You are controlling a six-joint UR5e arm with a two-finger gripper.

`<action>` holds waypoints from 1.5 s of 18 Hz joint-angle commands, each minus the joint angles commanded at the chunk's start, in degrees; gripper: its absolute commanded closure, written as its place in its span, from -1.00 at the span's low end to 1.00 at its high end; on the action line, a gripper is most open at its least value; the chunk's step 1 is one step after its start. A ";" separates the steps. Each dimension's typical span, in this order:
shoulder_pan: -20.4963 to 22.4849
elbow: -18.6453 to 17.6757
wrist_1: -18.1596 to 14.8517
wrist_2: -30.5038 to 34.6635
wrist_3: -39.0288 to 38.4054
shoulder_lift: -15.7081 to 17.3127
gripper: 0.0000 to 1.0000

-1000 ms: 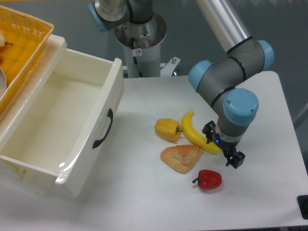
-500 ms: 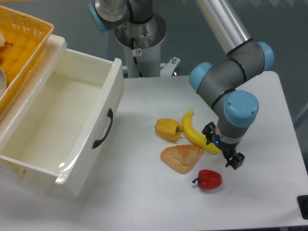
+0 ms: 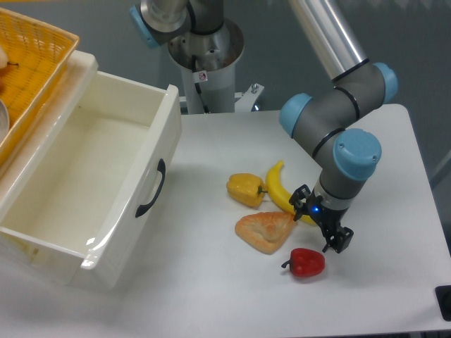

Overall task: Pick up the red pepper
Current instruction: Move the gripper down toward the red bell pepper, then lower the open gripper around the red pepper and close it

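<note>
The red pepper (image 3: 307,262) lies on the white table (image 3: 211,296) at the front right, glossy, with its dark stem pointing left. My gripper (image 3: 320,222) hangs just above and behind it, a little to its right, fingers spread open and empty. It does not touch the pepper. The gripper sits over the lower end of a banana (image 3: 282,193).
A yellow bell pepper (image 3: 246,189) and an orange-tan bread wedge (image 3: 266,230) lie left of the red pepper. An open white drawer (image 3: 91,183) stands at the left, a yellow basket (image 3: 28,63) behind it. The robot base (image 3: 208,56) is at the back.
My gripper has moved slightly down and to the left, closer to the red pepper, and has turned a little. The objects have not moved.
</note>
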 joint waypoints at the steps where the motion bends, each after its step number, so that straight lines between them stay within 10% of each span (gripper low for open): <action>1: -0.09 1.58 0.09 -0.09 0.35 -0.53 -1.00; 6: -0.97 6.16 0.79 -0.09 4.13 -3.43 -1.00; 27: -2.03 6.43 0.88 4.22 10.55 -7.39 -1.00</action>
